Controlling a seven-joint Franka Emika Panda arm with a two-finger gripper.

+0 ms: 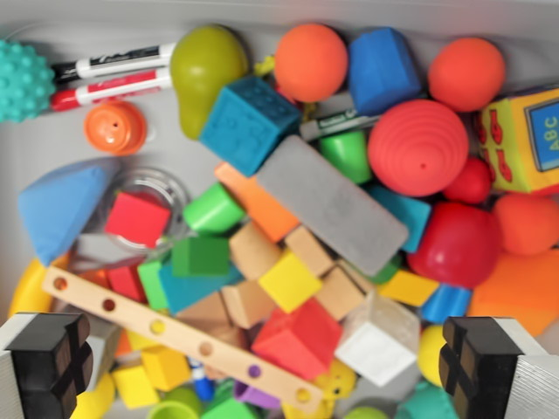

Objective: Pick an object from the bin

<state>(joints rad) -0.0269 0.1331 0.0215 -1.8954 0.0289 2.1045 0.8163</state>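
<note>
Hovering wide and empty, the gripper [266, 371] faces a grey bin [52, 144] — heaped with blocks, balls, markers.

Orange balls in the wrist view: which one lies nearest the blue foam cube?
The smooth orange ball at top centre, touching the blue foam cube's left side. The other orange ball sits apart on the cube's right.
</note>
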